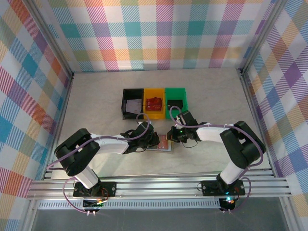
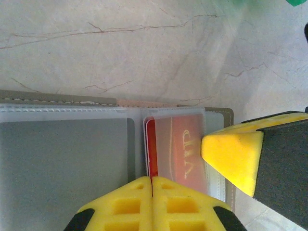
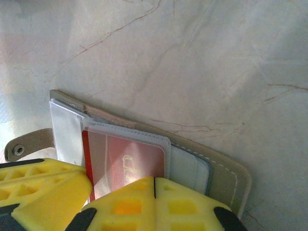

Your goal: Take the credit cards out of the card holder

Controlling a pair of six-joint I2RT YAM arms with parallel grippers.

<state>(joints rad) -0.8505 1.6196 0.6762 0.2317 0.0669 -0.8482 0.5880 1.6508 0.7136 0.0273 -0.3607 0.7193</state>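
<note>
Robot test cell, probably in a laboratory. A pale marble-pattern worktop [image 1: 96,106] is enclosed on three sides by plaid-printed panels [image 1: 159,33] set in aluminium uprights [image 1: 53,45]. Aluminium rails [image 1: 159,185] across the bottom of the frame carry two arm bases [image 1: 89,185]. Three small coloured bins [image 1: 154,102] sit at centre.

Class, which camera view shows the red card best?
Left wrist: the red card sits close up in its clear pocket, lettering legible. Right wrist shows it partly behind the right fingers; top external, a tiny reddish patch.
</note>
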